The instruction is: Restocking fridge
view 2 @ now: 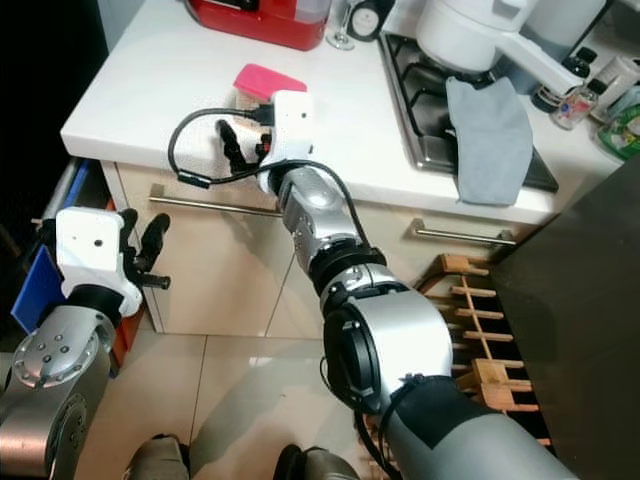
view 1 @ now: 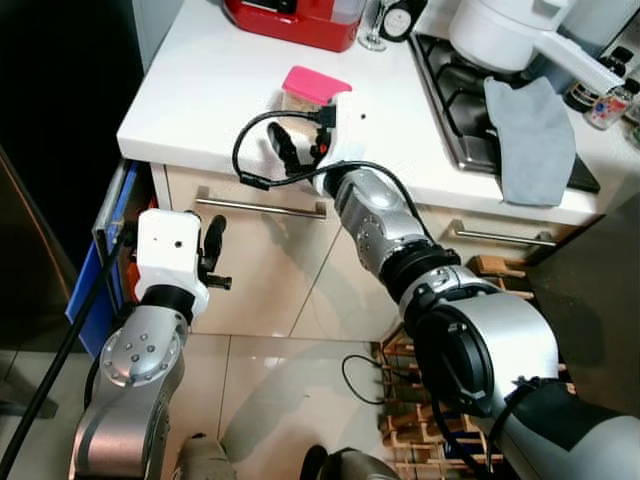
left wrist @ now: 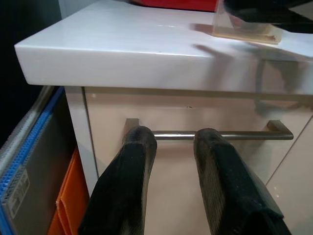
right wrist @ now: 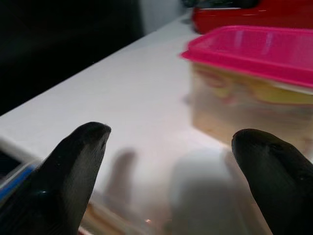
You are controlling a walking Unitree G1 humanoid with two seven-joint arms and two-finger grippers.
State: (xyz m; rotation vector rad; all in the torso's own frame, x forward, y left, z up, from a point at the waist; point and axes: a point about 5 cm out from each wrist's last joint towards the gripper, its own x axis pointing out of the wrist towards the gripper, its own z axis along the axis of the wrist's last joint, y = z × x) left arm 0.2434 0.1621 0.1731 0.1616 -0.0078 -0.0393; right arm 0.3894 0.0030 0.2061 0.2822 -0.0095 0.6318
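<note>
Pink plastic marks the thing to fetch: a clear box with a pink lid and food inside stands on the white counter, at about twelve o'clock from the robot, just beyond its reaching arm. The right gripper hovers low over the counter with its two black fingers spread wide apart and nothing between them; in the right wrist view the box sits ahead and toward one finger, not centred in the gap. To take it well, I judge the gripper should shift sideways until the box's clear walls lie squarely between the fingers, then go forward and close on the body below the lid, since a grip on the lid's rim alone could pop it off. The box looks light and rigid, so a moderate squeeze should do, with a level lift to keep the contents from sliding. The red appliance at about eleven o'clock stands well apart from the box and should not interfere. The left gripper idles at about eleven o'clock before the drawer handle, fingers slightly parted and holding nothing.
</note>
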